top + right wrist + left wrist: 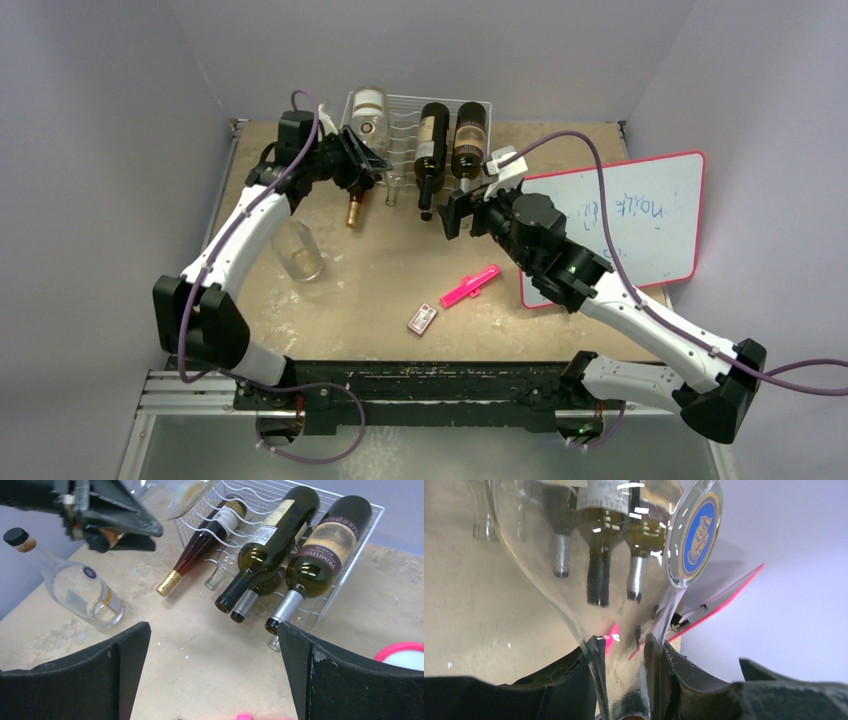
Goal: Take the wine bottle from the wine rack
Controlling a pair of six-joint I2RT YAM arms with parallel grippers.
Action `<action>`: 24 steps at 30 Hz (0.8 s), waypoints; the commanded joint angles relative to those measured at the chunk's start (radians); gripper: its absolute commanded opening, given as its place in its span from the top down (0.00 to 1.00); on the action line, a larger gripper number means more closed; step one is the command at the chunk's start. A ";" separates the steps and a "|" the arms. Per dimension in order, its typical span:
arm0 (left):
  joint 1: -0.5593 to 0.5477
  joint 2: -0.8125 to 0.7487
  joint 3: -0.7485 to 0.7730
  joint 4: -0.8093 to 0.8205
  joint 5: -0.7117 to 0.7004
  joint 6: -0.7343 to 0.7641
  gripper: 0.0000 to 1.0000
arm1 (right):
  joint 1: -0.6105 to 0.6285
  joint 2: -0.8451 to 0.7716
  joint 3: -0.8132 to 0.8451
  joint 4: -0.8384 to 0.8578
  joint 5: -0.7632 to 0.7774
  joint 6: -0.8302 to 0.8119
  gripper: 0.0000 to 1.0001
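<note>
The white wire wine rack (400, 105) stands at the back of the table. My left gripper (624, 647) is shut on the neck of a clear glass wine bottle (539, 555) with a blue and gold medallion. From above, that bottle (368, 110) lies over the rack's left end, with the left gripper (360, 162) at its neck. Whether it rests on the wires I cannot tell. Two dark bottles (432, 150) (468, 140) and a gold-capped one (200, 550) lie in the rack (350, 545). My right gripper (215, 630) is open and holds nothing. It hovers in front of the rack (455, 212).
A clear bottle with a black cap (80, 587) stands on the table at the left (298, 250). A pink-framed whiteboard (620, 225) lies at the right. A pink clip (470, 285) and a small box (422, 318) lie near the front.
</note>
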 commanded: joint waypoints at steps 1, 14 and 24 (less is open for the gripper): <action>-0.001 -0.237 -0.063 0.158 0.045 0.012 1.00 | 0.003 0.036 0.013 0.106 -0.058 -0.020 0.00; -0.003 -0.632 -0.406 -0.113 0.060 -0.013 1.00 | 0.003 0.131 0.026 0.215 -0.126 -0.042 0.00; -0.003 -0.774 -0.545 -0.283 -0.011 -0.075 1.00 | 0.003 0.163 -0.008 0.255 -0.152 -0.028 0.00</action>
